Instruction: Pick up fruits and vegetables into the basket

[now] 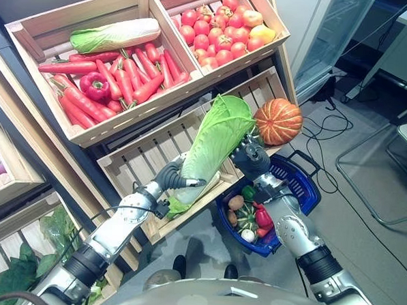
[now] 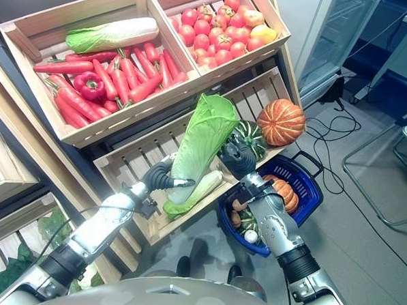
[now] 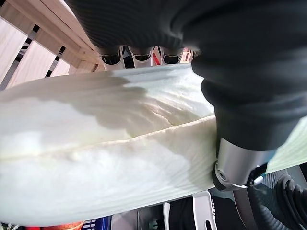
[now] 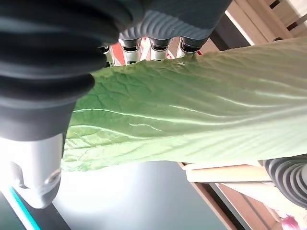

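Note:
A big napa cabbage (image 1: pixel 214 143) with green leaves and a pale stalk stands almost upright in front of the lower wooden crate (image 1: pixel 149 156). My left hand (image 1: pixel 169 174) is shut on its stalk end, and the left wrist view shows the fingers and thumb (image 3: pixel 240 163) wrapped round the white ribs (image 3: pixel 105 153). At the leafy side, my right hand (image 1: pixel 251 158) is open around the green leaf (image 4: pixel 192 115), not yet closed on it. The blue basket (image 1: pixel 292 176) sits just below my right forearm, holding a red pepper (image 1: pixel 263 217), a white onion (image 1: pixel 247 235) and other produce.
A second, paler cabbage (image 2: pixel 201 190) lies in the lower crate, with a dark green squash (image 2: pixel 248 138) and an orange pumpkin (image 1: pixel 278 121) further right. Upper crates hold carrots (image 1: pixel 129 77), a cabbage (image 1: pixel 115 35) and red fruit (image 1: pixel 220 30). Cables and a metal frame (image 1: pixel 366 181) lie on the floor at right.

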Robot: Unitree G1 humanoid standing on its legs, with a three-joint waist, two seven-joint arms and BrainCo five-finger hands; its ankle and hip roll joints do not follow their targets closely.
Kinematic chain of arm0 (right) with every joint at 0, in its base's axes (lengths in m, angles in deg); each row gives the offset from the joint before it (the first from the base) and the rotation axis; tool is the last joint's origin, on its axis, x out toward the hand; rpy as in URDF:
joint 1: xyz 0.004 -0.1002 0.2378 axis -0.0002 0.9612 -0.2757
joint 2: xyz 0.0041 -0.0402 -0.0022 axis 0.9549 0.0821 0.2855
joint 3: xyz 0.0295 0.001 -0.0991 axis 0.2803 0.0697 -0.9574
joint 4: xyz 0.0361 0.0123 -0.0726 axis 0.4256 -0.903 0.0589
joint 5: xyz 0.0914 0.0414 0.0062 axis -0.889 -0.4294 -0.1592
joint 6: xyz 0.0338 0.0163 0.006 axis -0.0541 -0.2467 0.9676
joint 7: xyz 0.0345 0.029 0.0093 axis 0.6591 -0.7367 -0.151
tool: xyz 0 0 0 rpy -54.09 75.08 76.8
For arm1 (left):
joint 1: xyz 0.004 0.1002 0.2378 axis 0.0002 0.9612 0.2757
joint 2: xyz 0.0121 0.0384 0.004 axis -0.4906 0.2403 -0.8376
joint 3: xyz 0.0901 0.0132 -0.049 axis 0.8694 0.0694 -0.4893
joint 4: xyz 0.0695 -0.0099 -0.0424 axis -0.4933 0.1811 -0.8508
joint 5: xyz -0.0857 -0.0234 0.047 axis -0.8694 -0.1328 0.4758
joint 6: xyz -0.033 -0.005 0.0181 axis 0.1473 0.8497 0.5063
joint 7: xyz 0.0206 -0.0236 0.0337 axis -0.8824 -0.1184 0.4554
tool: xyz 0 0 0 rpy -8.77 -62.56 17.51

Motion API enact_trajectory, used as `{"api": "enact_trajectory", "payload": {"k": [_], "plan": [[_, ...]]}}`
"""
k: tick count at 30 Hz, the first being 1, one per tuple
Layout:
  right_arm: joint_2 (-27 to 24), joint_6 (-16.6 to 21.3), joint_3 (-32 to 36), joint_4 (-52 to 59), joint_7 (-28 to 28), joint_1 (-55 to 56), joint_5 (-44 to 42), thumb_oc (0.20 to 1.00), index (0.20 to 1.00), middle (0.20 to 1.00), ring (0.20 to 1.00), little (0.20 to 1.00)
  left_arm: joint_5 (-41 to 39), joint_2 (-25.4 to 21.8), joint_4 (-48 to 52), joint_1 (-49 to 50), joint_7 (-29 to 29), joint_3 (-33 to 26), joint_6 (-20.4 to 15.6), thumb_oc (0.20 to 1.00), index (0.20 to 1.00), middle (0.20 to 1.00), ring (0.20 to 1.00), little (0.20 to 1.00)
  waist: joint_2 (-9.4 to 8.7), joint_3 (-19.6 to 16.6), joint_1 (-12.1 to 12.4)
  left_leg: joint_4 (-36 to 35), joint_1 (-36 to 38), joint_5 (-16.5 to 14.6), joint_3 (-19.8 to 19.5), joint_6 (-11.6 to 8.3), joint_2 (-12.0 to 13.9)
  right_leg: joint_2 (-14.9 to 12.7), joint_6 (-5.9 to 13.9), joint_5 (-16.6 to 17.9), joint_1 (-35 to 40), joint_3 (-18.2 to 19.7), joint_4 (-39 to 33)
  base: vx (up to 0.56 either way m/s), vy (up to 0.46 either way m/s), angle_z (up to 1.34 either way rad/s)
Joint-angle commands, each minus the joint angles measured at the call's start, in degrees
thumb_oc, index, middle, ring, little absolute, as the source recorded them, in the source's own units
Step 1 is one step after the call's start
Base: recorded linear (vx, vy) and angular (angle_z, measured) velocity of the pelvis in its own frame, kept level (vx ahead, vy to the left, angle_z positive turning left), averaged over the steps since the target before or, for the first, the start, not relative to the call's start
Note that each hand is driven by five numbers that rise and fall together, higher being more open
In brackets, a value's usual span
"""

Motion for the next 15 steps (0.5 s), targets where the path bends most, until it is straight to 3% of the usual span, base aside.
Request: {"api": "enact_trajectory", "payload": {"k": [1,6,10,15], "plan": [[0.25,0.28,-2.06,6.12,-4.08,-0.89,-1.79,1.0,1.0,1.0,1.0,1.0,2.94,-1.43,2.0,-4.92,-2.07,-1.23,2.98,0.2,0.2,0.2,0.2,0.2,-2.25,-1.06,0.39,0.13,-0.16,-5.17,1.61,2.58,-2.39,-2.38,4.85,0.43,-1.03,1.18,0.26,0.0,0.0,0.0],[-1.11,1.3,-3.29,6.34,-3.76,-2.59,0.83,1.0,1.0,1.0,1.0,1.0,3.34,-3.23,-0.64,-6.64,-4.94,0.13,9.02,0.2,0.2,0.2,0.2,0.2,-1.92,-1.0,0.25,0.13,-0.14,-5.01,1.67,2.61,-2.32,-2.33,4.94,0.34,-1.0,1.45,0.26,0.0,0.0,0.0],[-2.24,3.62,-3.66,6.64,-2.53,-3.19,6.4,1.0,1.0,1.0,1.0,1.0,4.49,-4.02,-1.33,-6.91,-6.26,0.05,10.97,0.2,0.2,0.2,0.2,0.2,-1.86,-1.27,0.27,0.13,-0.15,-5.0,1.57,2.6,-2.28,-2.3,5.04,0.35,-1.05,1.68,0.26,0.0,0.0,0.0],[-4.55,4.01,-2.8,8.22,-2.08,-4.4,8.53,1.0,1.0,1.0,1.0,1.0,3.34,-4.53,-1.9,-7.13,-7.27,-0.43,9.73,0.2,0.2,0.2,0.2,0.2,-1.94,-1.43,0.18,0.13,-0.2,-5.03,1.61,2.61,-2.22,-2.25,5.16,0.43,-1.18,1.96,0.26,0.0,0.0,0.0]]}}
